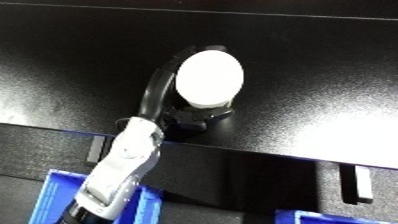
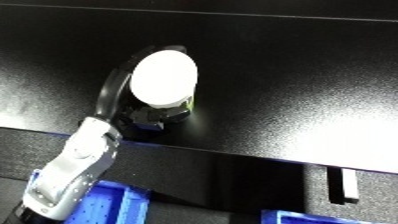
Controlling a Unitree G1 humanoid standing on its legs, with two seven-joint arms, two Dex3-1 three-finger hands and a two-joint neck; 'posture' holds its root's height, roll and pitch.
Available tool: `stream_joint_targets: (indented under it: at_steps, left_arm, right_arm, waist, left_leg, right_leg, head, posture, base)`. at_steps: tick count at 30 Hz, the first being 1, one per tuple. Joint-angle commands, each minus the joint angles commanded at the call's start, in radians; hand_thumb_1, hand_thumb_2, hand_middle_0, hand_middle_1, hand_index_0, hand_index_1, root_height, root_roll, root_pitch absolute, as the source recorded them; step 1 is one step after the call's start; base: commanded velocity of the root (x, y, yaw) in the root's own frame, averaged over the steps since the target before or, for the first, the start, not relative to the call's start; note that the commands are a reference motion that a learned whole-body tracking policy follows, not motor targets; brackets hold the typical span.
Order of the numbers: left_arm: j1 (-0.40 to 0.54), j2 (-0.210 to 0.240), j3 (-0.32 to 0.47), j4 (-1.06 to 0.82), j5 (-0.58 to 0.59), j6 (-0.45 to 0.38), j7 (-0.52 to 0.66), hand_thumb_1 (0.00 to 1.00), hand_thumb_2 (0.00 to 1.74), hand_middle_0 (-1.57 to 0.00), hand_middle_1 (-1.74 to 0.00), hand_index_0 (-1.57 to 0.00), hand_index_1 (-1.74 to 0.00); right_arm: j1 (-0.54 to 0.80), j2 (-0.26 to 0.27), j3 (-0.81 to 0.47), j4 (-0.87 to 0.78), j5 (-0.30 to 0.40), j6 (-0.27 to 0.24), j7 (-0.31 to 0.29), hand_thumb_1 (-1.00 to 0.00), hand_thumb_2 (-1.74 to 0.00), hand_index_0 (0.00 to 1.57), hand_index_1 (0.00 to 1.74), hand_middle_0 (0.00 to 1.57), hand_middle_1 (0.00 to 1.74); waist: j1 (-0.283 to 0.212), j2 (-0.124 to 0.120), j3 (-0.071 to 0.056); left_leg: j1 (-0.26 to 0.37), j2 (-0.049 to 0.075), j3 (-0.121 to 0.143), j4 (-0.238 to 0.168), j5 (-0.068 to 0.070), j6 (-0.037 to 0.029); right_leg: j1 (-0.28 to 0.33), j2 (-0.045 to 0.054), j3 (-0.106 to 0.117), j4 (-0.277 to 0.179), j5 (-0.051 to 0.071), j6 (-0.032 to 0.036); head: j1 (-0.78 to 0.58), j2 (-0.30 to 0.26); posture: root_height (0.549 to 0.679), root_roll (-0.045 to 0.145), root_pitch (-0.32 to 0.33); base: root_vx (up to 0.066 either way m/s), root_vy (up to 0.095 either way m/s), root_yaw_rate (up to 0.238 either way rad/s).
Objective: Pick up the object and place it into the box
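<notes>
the black table [image 1: 80, 60] fills most of both views, its near edge running across the lower part. blue bins show at the bottom: one [image 1: 53, 192] under the forearm at lower left, another's rim [image 1: 333, 216] at lower right. the left forearm [image 1: 120, 167] reaches up from the lower left. its black left hand [image 1: 173, 102] is curled round an upright object with a white top and a green-yellow side [image 1: 210, 77], fingers arching along the object's left side and thumb below it. the object sits on the table, inside the hand's grasp.
</notes>
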State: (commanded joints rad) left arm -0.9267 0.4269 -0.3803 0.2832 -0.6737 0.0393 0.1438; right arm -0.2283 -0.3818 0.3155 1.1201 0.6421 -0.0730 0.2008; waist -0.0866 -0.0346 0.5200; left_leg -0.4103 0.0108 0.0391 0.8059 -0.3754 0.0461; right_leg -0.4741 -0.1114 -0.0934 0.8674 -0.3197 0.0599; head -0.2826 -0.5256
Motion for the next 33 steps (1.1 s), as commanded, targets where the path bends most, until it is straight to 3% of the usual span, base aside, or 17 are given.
stream_joint_targets:
  at_steps: [3, 7, 13, 19, 24, 33]
  left_arm:
    - [-0.002, -0.002, 0.003, 0.015, -0.004, -0.002, 0.006, 0.85, 1.48, -1.33, -1.48, -1.33, -1.48]
    - [0.005, -0.003, 0.011, 0.022, -0.051, 0.004, 0.011, 0.85, 1.48, -1.33, -1.48, -1.33, -1.48]
    - [0.042, -0.016, 0.043, 0.003, -0.210, 0.002, -0.023, 0.85, 1.48, -1.33, -1.48, -1.33, -1.48]
    - [0.137, -0.026, 0.098, -0.115, -0.265, -0.079, -0.122, 0.85, 1.48, -1.33, -1.48, -1.33, -1.48]
    - [0.233, -0.023, 0.162, -0.218, -0.263, -0.110, -0.180, 0.85, 1.48, -1.33, -1.48, -1.33, -1.48]
    - [0.366, 0.020, 0.343, -0.262, -0.350, -0.192, -0.129, 0.85, 1.48, -1.33, -1.48, -1.33, -1.48]
  right_arm:
    - [0.003, 0.001, 0.001, -0.002, -0.004, 0.000, 0.002, 0.00, 0.00, 0.00, 0.00, 0.00, 0.00]
    - [0.008, 0.004, 0.003, -0.003, -0.007, -0.003, 0.001, 0.00, 0.00, 0.00, 0.00, 0.00, 0.00]
    - [0.005, 0.012, 0.004, 0.001, -0.002, -0.009, -0.008, 0.00, 0.00, 0.00, 0.00, 0.00, 0.00]
    - [0.015, 0.018, -0.010, -0.009, 0.012, -0.009, -0.025, 0.00, 0.00, 0.00, 0.00, 0.00, 0.00]
    - [0.033, 0.023, -0.026, -0.015, 0.025, -0.018, -0.033, 0.00, 0.00, 0.00, 0.00, 0.00, 0.00]
    - [0.062, 0.023, -0.073, -0.004, 0.039, -0.034, -0.031, 0.00, 0.00, 0.00, 0.00, 0.00, 0.00]
  waist:
    - [-0.002, 0.001, 0.000]
    - [0.000, 0.006, 0.000]
    - [0.013, 0.017, 0.000]
    - [0.041, 0.032, 0.000]
    - [0.070, 0.039, 0.000]
    - [0.121, 0.051, 0.000]
  left_leg:
    - [0.003, -0.001, -0.001, -0.002, -0.001, 0.0012]
    - [0.007, -0.006, -0.004, -0.010, 0.003, 0.0009]
    - [0.015, -0.012, -0.016, -0.031, 0.016, -0.0026]
    - [0.024, -0.022, -0.036, -0.050, 0.026, -0.0079]
    - [0.030, -0.030, -0.056, -0.061, 0.033, -0.0114]
    - [0.051, -0.047, -0.087, -0.098, 0.061, -0.0231]
  right_leg:
    - [0.001, 0.0009, 0.001, 0.002, -0.003, -0.0017]
    - [0.004, 0.0007, 0.001, 0.002, -0.005, -0.0033]
    - [0.010, -0.0041, -0.006, 0.002, -0.009, -0.0064]
    - [0.025, -0.0110, -0.018, 0.001, -0.018, -0.0148]
    - [0.039, -0.0153, -0.030, 0.001, -0.026, -0.0232]
    - [0.071, -0.0303, -0.057, -0.009, -0.037, -0.0310]
  head:
    - [-0.008, -0.002]
    - [-0.008, -0.001]
    - [-0.002, 0.010]
    - [0.021, 0.019]
    - [0.018, 0.023]
    - [-0.105, 0.034]
  posture:
    - [0.621, 0.018, -0.033]
    - [0.622, 0.019, -0.034]
    - [0.624, 0.021, -0.034]
    - [0.626, 0.024, -0.036]
    - [0.626, 0.028, -0.038]
    - [0.629, 0.043, -0.044]
  base:
    - [0.015, 0.010, 0.007]
    - [0.002, 0.007, 0.054]
    - [-0.015, -0.005, 0.104]
    - [-0.027, -0.016, 0.126]
    - [-0.035, -0.028, 0.132]
    - [-0.043, -0.017, 0.161]
